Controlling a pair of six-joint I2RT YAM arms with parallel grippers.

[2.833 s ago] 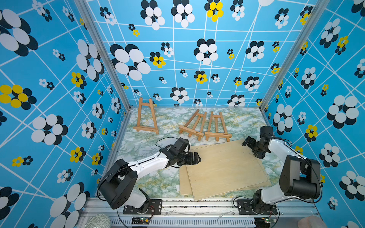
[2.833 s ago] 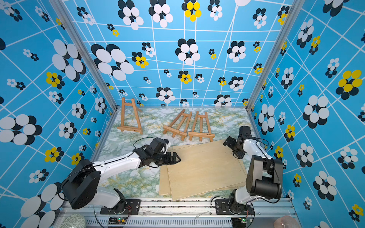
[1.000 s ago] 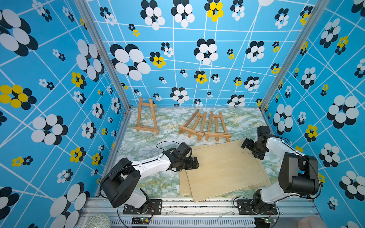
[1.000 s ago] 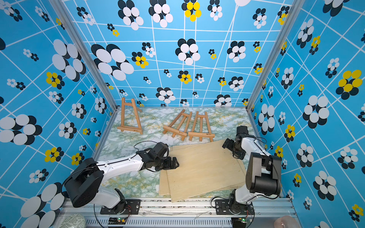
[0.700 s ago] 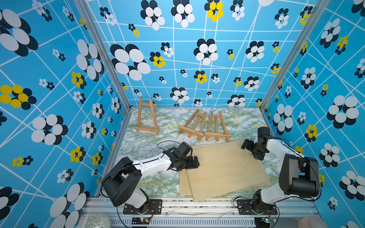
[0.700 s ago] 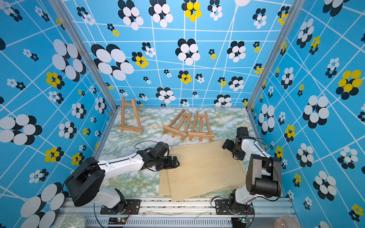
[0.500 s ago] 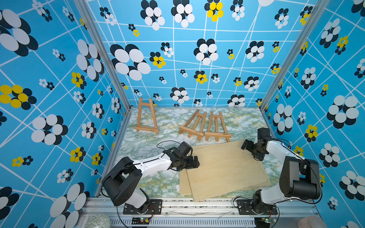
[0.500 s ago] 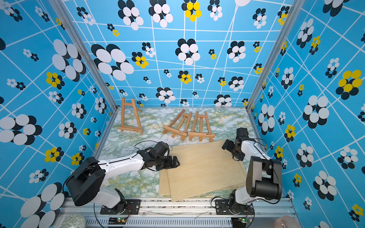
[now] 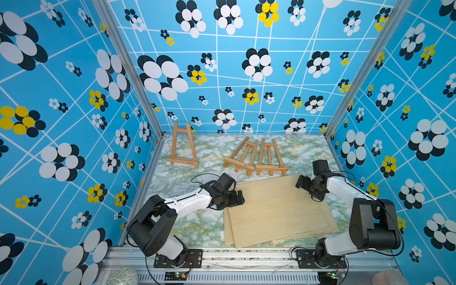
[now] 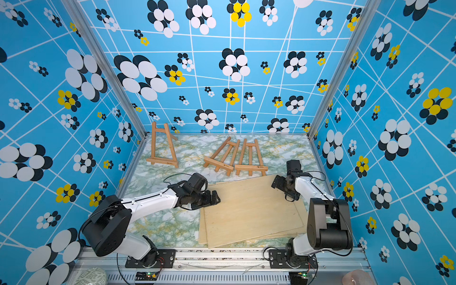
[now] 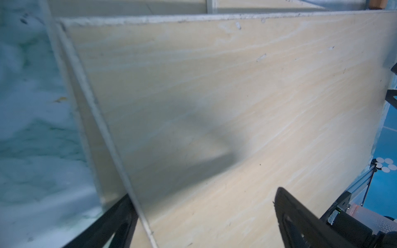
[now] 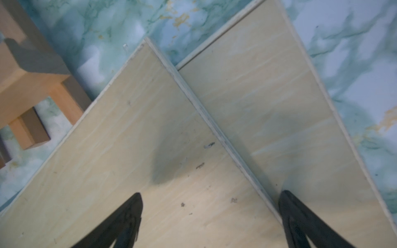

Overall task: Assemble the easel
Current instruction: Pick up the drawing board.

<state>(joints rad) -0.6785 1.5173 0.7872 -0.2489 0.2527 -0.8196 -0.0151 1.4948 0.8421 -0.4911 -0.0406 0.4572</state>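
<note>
The marbled table (image 9: pixel 187 187) carries a loose stack of thin plywood boards (image 9: pixel 276 209) on its near right half, their corners fanned out of line. The left arm (image 9: pixel 190 199) stretches low from its base, across the table toward the stack's left edge. The right arm (image 9: pixel 340 190) folds back from its base and reaches inward over the stack's far right corner.

Three wooden easels sit at the back. One (image 9: pixel 183 148) stands upright near the left wall. Two (image 9: pixel 243 156) (image 9: pixel 270 158) lie side by side just behind the boards.

The left claw (image 9: pixel 238 198) is spread wide and straddles the top board's edge. In its wrist view one finger (image 11: pixel 111 223) is beside that edge and the other over the board. The right claw (image 9: pixel 302 183) also gapes, gripping nothing, its fingers (image 12: pixel 120 219) either side of the top board's edge.
</note>
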